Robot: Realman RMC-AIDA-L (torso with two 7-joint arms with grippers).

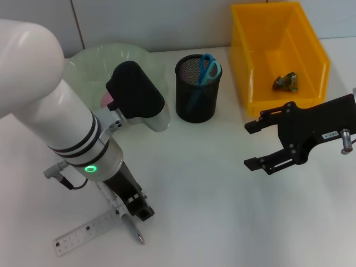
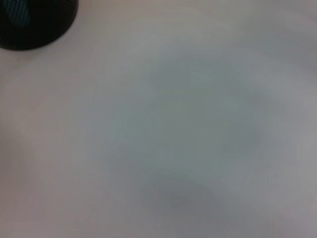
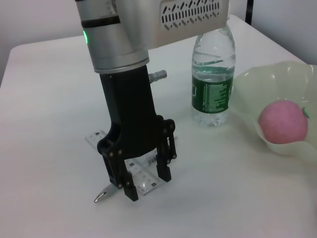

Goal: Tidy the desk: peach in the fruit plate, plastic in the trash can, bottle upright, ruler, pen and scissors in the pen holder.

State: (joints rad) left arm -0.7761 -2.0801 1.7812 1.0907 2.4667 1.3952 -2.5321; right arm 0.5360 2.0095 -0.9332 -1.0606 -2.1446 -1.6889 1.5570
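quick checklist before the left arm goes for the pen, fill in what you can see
1. Left end effector down over the pen and ruler, fingers apart around the ruler's end: ok.
2. Pen separated from ruler: not ok, pen lies across it.
3. Pen holder upright, scissors inside: ok.
4. Bottle upright: ok.
5. Peach in fruit plate: ok.
6. Right end effector open, away near the yellow bin: ok.
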